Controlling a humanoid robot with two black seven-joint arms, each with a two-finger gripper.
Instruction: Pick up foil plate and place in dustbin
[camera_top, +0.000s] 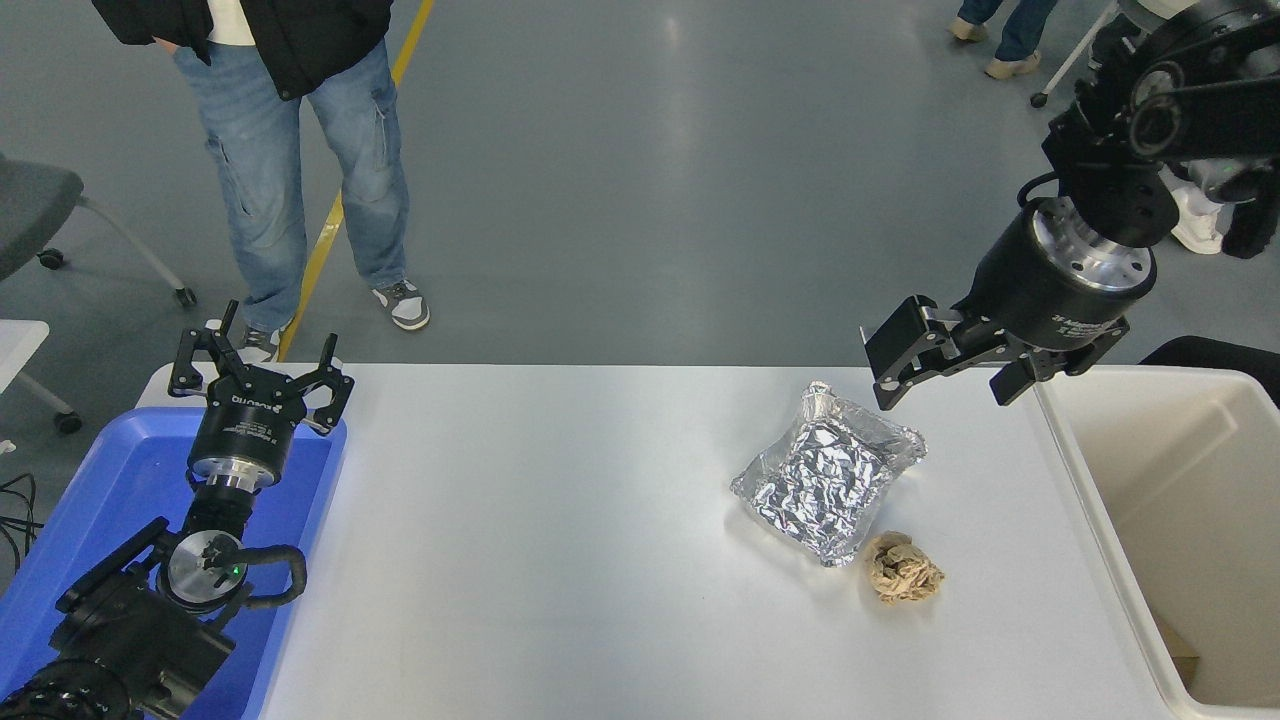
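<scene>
The foil plate (825, 477), a shiny wrinkled silver piece of foil, lies flat on the white table (540, 540) right of centre. The dustbin (1180, 540), a large cream-beige bin, stands at the table's right edge. My right gripper (945, 375) is open and empty, hovering above the table just beyond the plate's far right corner and left of the bin's far rim. My left gripper (258, 375) is open and parked at the lower left over the blue tray.
A tan crumpled paper wad (902, 568) lies just in front of the plate's near right corner. A blue plastic tray (110, 480) sits at the left edge. A person in jeans (300, 160) stands beyond the table's far left; a grey chair (40, 215) is at far left.
</scene>
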